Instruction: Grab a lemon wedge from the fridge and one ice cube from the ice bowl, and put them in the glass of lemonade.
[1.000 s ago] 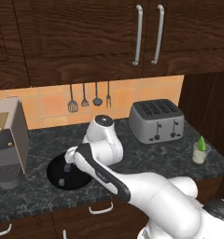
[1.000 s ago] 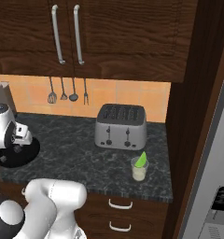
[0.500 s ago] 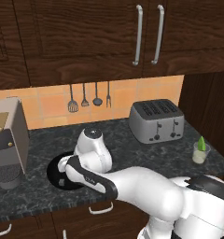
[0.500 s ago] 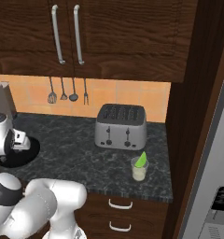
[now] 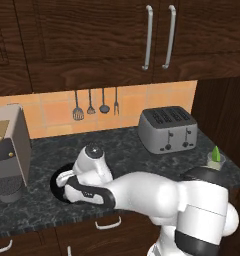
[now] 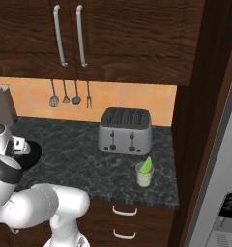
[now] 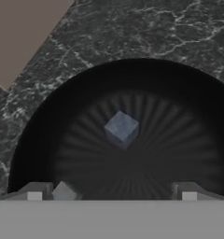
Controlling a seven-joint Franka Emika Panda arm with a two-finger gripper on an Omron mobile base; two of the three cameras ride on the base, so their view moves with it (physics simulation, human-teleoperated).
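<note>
The lemon wedge (image 6: 146,165) already sat in the glass of lemonade (image 6: 144,174), its green-yellow point sticking up above the rim, so that half of the job looked finished. The glass stood on the dark marbled desk (image 6: 84,166) near its front edge, just in front of the toaster (image 6: 125,130) and close to the tall cabinet side, beyond which the grey fridge (image 6: 224,193) stood.

The arm was folded low and far to its left over the ice bowl (image 7: 44,135) — a sensible reach, since the ice was the piece not yet fetched. The black bowl lay on the desk beside the coffee machine (image 5: 9,150), well apart from the glass, so a carry across the desk would be needed after the pick.

In the hand view the camera looked straight down into the bowl. One ice cube (image 7: 121,129) rested near the middle of the ribbed floor, and a second ice cube (image 7: 64,191) lay close by the hand's left fingertip. The hand (image 7: 111,191) was spread wide, its two fingers standing well apart above the bowl's floor — released, grasping nothing, and not touching the central cube. Whether the left tip brushed the nearer cube I could not tell. The central cube seemed the likelier target, lying clear between the fingers' line.
</note>
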